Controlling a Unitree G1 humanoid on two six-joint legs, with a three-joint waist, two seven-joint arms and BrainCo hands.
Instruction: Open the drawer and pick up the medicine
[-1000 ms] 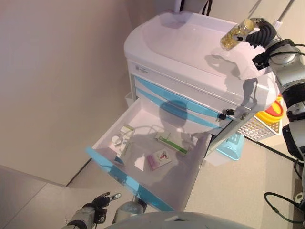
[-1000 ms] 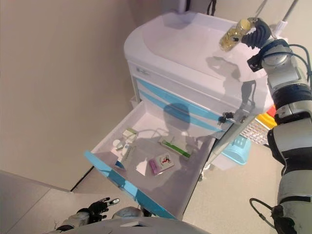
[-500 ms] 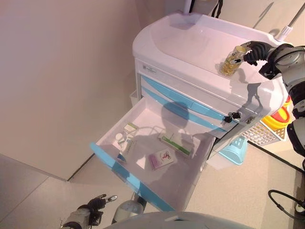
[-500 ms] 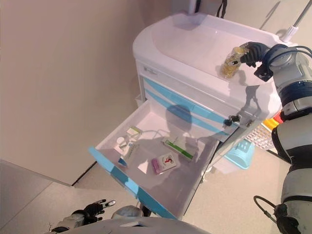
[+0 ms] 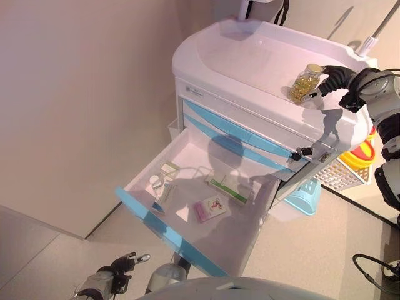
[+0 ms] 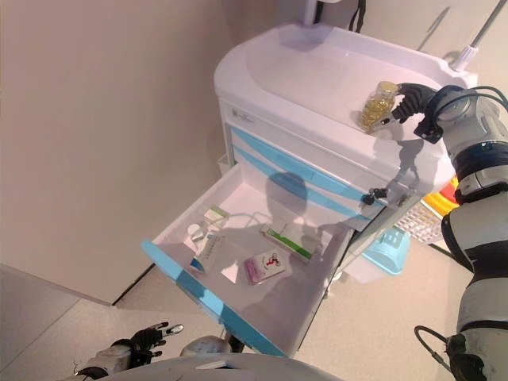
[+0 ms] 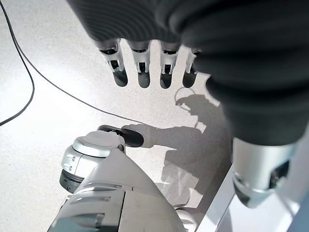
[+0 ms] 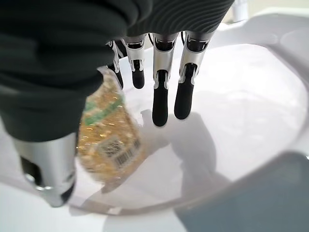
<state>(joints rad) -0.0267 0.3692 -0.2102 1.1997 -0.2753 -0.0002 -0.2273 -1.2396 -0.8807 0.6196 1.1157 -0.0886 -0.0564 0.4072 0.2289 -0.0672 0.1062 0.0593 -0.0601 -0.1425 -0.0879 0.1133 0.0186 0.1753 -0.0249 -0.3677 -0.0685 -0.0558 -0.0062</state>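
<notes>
Now right hand fingers straight beside pill bottle, barcode label; print unreadable.

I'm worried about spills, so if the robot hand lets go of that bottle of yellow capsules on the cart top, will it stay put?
Probably yes: the bottle stands by the right robot hand on the flat cart top, so it should stay put. It looks rigid and light.

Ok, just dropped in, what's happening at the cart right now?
The drawer is pulled open, with small medicine boxes lying inside. The right hand is at a bottle of yellow capsules standing on the cart top, fingers straight and no longer curled round it. The left hand hangs low by the floor, open and idle.
</notes>
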